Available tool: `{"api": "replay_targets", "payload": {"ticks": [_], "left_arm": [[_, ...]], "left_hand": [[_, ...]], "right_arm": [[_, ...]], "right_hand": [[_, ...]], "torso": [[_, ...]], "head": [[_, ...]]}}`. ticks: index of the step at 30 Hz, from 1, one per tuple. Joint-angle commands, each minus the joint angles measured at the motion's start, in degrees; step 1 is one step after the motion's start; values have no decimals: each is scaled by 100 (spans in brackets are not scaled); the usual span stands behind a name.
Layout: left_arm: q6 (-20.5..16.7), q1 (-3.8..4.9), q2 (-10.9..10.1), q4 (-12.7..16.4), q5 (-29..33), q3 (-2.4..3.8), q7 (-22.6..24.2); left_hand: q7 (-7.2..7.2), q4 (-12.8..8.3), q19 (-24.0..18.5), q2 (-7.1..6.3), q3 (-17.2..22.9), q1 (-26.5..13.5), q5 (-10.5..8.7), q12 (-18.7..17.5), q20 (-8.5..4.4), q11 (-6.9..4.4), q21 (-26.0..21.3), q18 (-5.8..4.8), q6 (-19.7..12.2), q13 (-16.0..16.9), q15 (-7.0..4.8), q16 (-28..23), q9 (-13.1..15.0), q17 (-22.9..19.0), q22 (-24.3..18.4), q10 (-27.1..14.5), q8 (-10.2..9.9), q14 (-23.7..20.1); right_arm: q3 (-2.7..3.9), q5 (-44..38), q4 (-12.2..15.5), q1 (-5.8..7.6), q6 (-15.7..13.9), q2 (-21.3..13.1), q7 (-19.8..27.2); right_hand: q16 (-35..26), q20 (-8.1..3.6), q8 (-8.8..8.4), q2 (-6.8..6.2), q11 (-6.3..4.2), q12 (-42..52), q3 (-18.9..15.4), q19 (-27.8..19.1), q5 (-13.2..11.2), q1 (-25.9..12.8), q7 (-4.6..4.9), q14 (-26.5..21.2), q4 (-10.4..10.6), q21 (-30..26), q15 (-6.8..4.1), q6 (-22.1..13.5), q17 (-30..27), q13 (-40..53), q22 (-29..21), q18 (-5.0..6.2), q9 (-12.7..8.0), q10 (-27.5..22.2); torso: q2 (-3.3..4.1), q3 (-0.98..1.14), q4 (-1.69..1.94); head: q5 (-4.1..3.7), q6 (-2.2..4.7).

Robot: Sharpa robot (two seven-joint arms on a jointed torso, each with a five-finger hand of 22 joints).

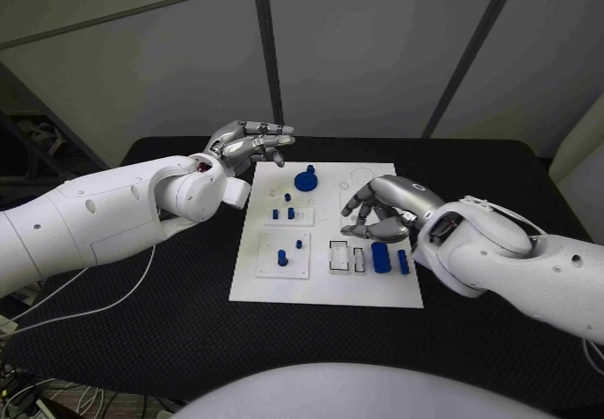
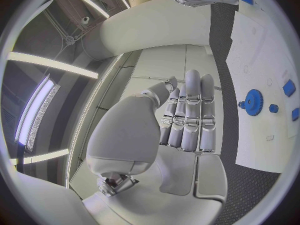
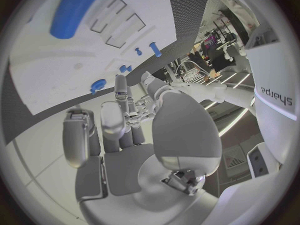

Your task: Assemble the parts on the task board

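Note:
The white task board (image 1: 365, 284) lies in the middle of the black table. On it a blue gear (image 1: 306, 181) sits near the far edge, small blue pegs (image 1: 282, 258) stand in the left half, and a blue cylinder (image 1: 380, 257) lies beside a thin blue bar (image 1: 403, 262) on the right. My left hand (image 1: 252, 140) hovers off the board's far left corner, fingers stretched out, holding nothing. My right hand (image 1: 378, 211) hangs over the board's right half just beyond the cylinder, fingers loosely spread and empty. The left wrist view shows the left hand (image 2: 187, 117) with the gear (image 2: 253, 102) beyond it; the right wrist view shows the right hand (image 3: 119, 120) and cylinder (image 3: 75, 10).
Two empty rectangular slots (image 1: 339, 256) lie just left of the cylinder. The black table (image 1: 164, 323) reaches well past the board on every side. A thin white cable (image 1: 76, 297) trails over the table's left part under my left arm.

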Motion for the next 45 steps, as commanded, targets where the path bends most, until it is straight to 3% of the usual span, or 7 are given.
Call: {"api": "replay_targets", "payload": {"ticks": [1,3,5,8,14,23,45], "left_arm": [[52,5,-9,17,13,2,23],[52,3,-14,19,13,-1,23],[52,2,-14,23,13,-2,24],[58,-3,-14,29,13,-4,27],[64,-15,-23,41,13,-5,27],[64,-18,-46,54,13,-6,29],[72,-20,-54,53,13,-8,25]], "left_hand": [[28,-10,-45,52,-39,0,-29,-16,5,39,-36,-64,5,7,8,-40,6,-5,-10,-10,-23,-15],[28,-10,-45,52,-39,0,-29,-16,5,39,-36,-64,5,7,8,-40,6,-5,-10,-10,-23,-15],[28,-10,-45,52,-39,0,-29,-16,5,39,-36,-64,5,7,8,-40,6,-5,-10,-10,-23,-15],[28,-10,-45,52,-39,0,-29,-16,5,39,-36,-64,5,7,8,-40,6,-5,-10,-10,-23,-15],[28,-10,-45,52,-39,0,-29,-16,5,39,-36,-64,5,7,8,-40,6,-5,-10,-10,-23,-15],[28,-9,-45,52,-45,-6,-32,-16,6,40,-40,-65,7,8,9,-44,7,-6,-12,-8,-23,-15],[28,-5,-45,54,-51,-14,-34,-16,8,40,-45,-65,9,8,10,-48,7,-7,-14,-7,-23,-13]], "right_arm": [[45,1145,192,-2,-226,-326,-514],[72,1262,280,-2,-174,-538,-735],[85,1245,342,-4,-144,-674,-941],[94,942,420,-25,-93,-803,-1288],[97,227,588,-278,97,-878,-1989],[93,-185,562,-517,256,-735,-2472],[69,-328,227,-614,592,-369,-2650]], "right_hand": [[163,-104,80,-40,-119,386,-209,478,4,-179,-96,132,151,125,-115,163,215,284,1294,-133,101,377],[300,-205,145,2,-213,1096,-490,525,-18,-195,-193,132,301,236,-224,232,374,1000,1375,-162,300,418],[448,-242,183,48,-226,2437,-682,574,13,-249,-223,147,491,354,-225,237,602,2391,1460,-192,474,390],[642,-242,258,139,-276,4324,-1083,603,54,-129,-243,141,981,421,-244,149,861,4417,1507,-210,1050,39],[843,-244,241,76,-243,5139,-1440,603,18,-75,-233,182,1338,421,-235,19,1231,5322,1507,-210,1442,11],[881,-233,213,113,-235,5270,-1694,603,11,-147,-218,179,1350,421,-221,-56,1296,5520,1507,-210,1694,-42],[882,-228,221,187,-239,5358,-1783,603,19,-205,-228,170,1356,421,-221,-32,1303,5654,1507,-210,1885,-44]], "torso": [[-35,0,-68],[-44,-2,-88],[-53,-4,-108],[-59,2,-131],[-72,-4,-131],[-61,-3,-125],[-60,-3,-133]], "head": [[-65,33],[-110,44],[-170,60],[-222,73],[-303,61],[-296,38],[-268,-35]]}}
